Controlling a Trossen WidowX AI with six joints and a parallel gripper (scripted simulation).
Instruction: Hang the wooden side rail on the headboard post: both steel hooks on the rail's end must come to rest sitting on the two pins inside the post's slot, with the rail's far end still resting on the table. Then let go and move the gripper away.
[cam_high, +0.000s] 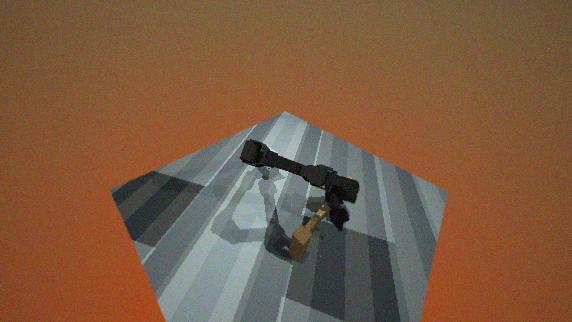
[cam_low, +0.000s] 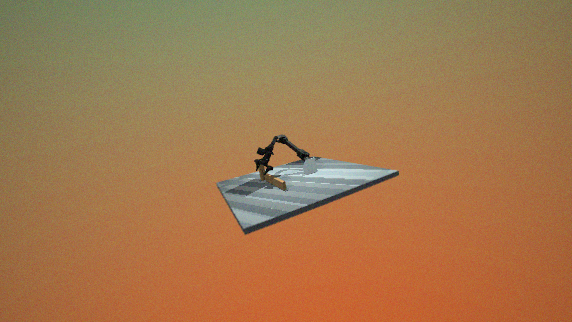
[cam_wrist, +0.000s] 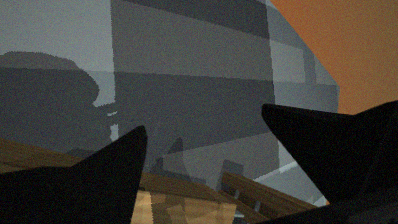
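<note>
The wooden post stands upright on the table. The wooden rail runs away from the post's foot, low over the table. The arm hides its middle in the top view. In the wrist view, the rail's end is close beside the post. Two small silver bits show at the post; I cannot tell whether they are hooks or pins, or whether the hooks sit on the pins. My gripper is open and empty, fingers wide apart, above the rail near the post.
The striped grey table carries the arm's base and dark cast shadows. In the wrist view the table's edge shows at the upper right, beyond the right finger. The arm reaches over the rail in the top view.
</note>
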